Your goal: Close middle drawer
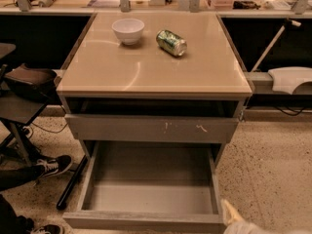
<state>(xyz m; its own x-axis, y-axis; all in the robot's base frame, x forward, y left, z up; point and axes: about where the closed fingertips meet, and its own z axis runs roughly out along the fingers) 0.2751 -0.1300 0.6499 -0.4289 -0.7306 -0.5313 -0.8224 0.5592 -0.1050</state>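
The middle drawer (141,220) is a wide grey wooden tray with a plain front. It is pulled far out of the cabinet toward me, and its inside is bare. Above it, the grey drawer front with pale scratch marks (151,128) stands slightly out under the tabletop. My gripper (229,212) shows only as a pale yellowish tip at the bottom right. It is just beside the right front corner of the middle drawer. A bit of my white arm (256,228) lies below it at the frame edge.
A white bowl (128,30) and a green can (171,42) lying on its side are on the beige cabinet top (146,77). A dark chair (24,84), a person's shoe (51,165) and a black pole (70,184) are at the left. A white object (292,79) is at the right.
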